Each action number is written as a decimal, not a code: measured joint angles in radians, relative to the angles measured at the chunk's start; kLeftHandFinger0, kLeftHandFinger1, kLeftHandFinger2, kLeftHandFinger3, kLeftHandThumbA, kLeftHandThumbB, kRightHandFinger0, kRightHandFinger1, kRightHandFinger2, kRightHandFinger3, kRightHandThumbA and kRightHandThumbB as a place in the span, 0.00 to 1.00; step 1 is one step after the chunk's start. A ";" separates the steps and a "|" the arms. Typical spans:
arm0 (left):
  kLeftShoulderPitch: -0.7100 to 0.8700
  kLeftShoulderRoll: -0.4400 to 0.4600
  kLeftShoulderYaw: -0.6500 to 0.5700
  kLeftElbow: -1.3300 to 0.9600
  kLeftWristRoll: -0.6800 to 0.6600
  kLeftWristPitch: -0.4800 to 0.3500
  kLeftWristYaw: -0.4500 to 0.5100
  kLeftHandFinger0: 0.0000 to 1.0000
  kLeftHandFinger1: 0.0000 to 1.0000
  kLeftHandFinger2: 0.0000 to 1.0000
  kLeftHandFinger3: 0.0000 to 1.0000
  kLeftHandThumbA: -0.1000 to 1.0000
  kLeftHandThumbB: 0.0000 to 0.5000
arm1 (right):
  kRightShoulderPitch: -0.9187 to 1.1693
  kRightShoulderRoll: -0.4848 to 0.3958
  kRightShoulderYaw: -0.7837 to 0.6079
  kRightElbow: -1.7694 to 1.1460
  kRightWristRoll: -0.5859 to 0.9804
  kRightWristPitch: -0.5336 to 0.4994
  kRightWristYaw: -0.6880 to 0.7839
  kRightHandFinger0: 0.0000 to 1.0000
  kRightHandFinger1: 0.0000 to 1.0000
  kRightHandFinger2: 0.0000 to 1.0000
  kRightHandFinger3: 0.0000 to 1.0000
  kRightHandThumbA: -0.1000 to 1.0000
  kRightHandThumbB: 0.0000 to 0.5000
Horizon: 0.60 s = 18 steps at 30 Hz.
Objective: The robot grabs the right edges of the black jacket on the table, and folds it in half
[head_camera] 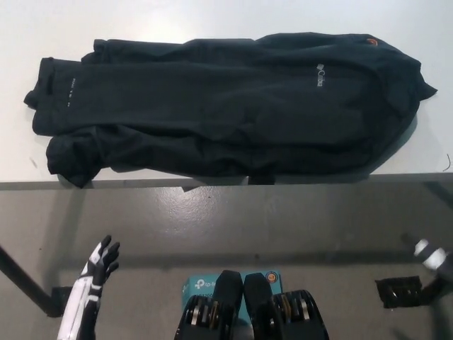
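A black jacket (226, 106) lies lengthwise across the white table (212, 18), reaching almost from its left end to its right end. It has a small white logo (320, 75) on the right part and an orange patch (371, 41) at the far right top. Its lower edge runs along the table's front edge, and a bit of it hangs over near the middle. My white left hand (98, 268) is low at the lower left, below the table's edge, open and holding nothing. My right hand (432, 263) shows only partly at the lower right corner, away from the jacket.
The table's front edge (141, 184) crosses the picture about halfway down. Grey floor (233, 227) lies below it. A dark table leg (21, 283) slants in at the lower left. Bare white tabletop shows above the jacket and at its right end.
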 measured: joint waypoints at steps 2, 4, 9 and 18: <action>-0.014 -0.001 -0.002 -0.001 0.006 0.003 0.000 1.00 1.00 1.00 1.00 1.00 0.27 | -0.051 -0.024 -0.022 -0.016 0.017 0.041 -0.007 1.00 1.00 1.00 1.00 1.00 0.31; -0.025 -0.001 -0.004 -0.001 0.009 0.007 0.000 1.00 1.00 1.00 1.00 1.00 0.26 | -0.096 -0.035 -0.041 -0.017 0.044 0.085 -0.015 1.00 1.00 1.00 1.00 1.00 0.34; -0.044 -0.003 -0.008 0.003 0.024 0.015 0.000 1.00 1.00 1.00 1.00 1.00 0.30 | -0.234 -0.057 -0.095 0.037 0.140 0.195 -0.021 1.00 1.00 1.00 1.00 1.00 0.41; -0.053 -0.002 -0.008 0.005 0.042 0.017 0.000 1.00 1.00 1.00 1.00 1.00 0.21 | -0.464 -0.084 -0.181 0.362 0.313 0.349 -0.007 1.00 1.00 1.00 1.00 1.00 0.45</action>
